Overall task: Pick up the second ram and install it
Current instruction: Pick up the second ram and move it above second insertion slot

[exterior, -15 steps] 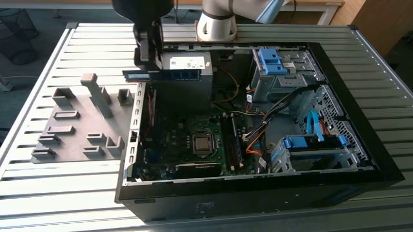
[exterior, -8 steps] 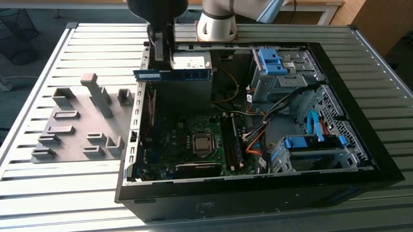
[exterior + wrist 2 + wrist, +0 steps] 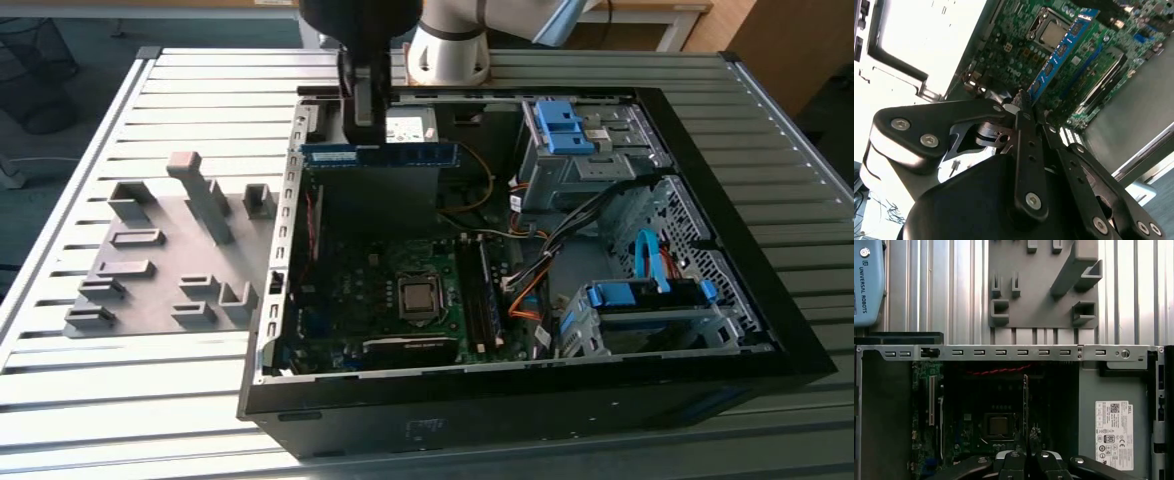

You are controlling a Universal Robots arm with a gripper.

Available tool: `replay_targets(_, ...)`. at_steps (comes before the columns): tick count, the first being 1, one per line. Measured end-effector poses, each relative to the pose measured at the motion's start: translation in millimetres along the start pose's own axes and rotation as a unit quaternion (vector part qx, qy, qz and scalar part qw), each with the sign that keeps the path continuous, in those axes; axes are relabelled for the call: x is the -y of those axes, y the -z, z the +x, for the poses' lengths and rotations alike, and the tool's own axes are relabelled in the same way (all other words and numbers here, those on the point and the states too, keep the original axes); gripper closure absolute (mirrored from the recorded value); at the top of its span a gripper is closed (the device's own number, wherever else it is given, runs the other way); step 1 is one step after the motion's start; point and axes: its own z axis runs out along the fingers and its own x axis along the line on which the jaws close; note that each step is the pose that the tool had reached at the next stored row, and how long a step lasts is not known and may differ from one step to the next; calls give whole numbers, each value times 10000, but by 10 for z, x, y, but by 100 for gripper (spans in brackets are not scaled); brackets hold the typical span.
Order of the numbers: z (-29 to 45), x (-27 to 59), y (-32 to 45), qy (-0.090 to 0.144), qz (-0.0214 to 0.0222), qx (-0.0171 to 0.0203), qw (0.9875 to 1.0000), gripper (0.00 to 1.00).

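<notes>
- While the gripper (image 3: 364,138) hung over the open computer case (image 3: 534,400), its fingers were clamped on the blue-green memory stick (image 3: 387,154), apparently pinching it by its upper long edge, left of the middle in the exterior view.
- The memory stick was in the air, level along its length and standing on edge. It hung above the end of the case nearest the arm's base (image 3: 447,55), toward the case wall at the exterior view's left, and touched nothing but the fingers.
- In the second wrist view the stick (image 3: 1059,50) reached out from the gripper (image 3: 1021,100) over the main board (image 3: 1004,55).
- In the first wrist view it showed edge-on as a thin line (image 3: 1025,400) running from the gripper (image 3: 1026,456) past the processor socket (image 3: 998,425).
- The lift looked done and the seating not yet, since the stick hung well clear of the main board (image 3: 360,290) and its long slots (image 3: 478,300).
- Done well, the seating would call for the stick parallel to its slot, contact edge down and notch matched.
- It would also call for a straight descent and even pressure, since so thin a board would likely flex or tilt under a lopsided push.
- The loose cables (image 3: 514,270) near the slots looked like the main snag risk.
- A grey tray (image 3: 160,250) lay on the table (image 3: 200,90) beside the case, toward the table edge at the exterior view's left.
</notes>
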Motion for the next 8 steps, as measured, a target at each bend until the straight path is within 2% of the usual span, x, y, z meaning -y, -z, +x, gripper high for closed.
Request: replay_targets(8, -4, 206, 4, 0, 0, 0, 10000, 86)
